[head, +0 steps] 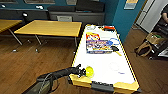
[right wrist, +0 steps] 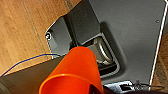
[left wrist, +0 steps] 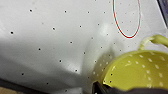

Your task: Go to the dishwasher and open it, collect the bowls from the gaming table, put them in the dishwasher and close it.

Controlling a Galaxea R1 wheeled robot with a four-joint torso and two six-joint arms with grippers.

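Two bowls are collected, I judge: my left gripper (head: 84, 72) grasps the yellow-green bowl (head: 89, 71) at the gaming table's (head: 105, 70) near-left corner, my right grips the orange bowl (right wrist: 72, 72). Dishwasher loading remains.

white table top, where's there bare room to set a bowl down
The near half of the white table top is mostly bare: a free patch runs from the game box down to the near edge, right of the yellow bowl at the left gripper. The far end is crowded, with the box, a dark item beside it and small things along the far edge.
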